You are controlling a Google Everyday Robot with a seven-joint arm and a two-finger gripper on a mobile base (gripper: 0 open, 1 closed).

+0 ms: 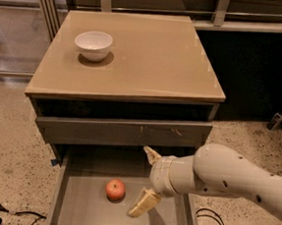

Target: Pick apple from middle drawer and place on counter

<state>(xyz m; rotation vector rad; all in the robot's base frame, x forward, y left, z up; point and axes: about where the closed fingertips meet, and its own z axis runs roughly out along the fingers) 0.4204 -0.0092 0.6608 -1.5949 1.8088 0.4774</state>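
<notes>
A small round red apple [115,189] rests on the plain floor of the open grey-brown wooden middle drawer [81,205], near the drawer's centre. The white arm's two-finger gripper [146,180] hangs inside the drawer, just beside the apple and not touching it. Its tan fingers are spread wide and face the fruit. The glossy tan counter [151,56] above the drawer holds a white bowl [93,44].
</notes>
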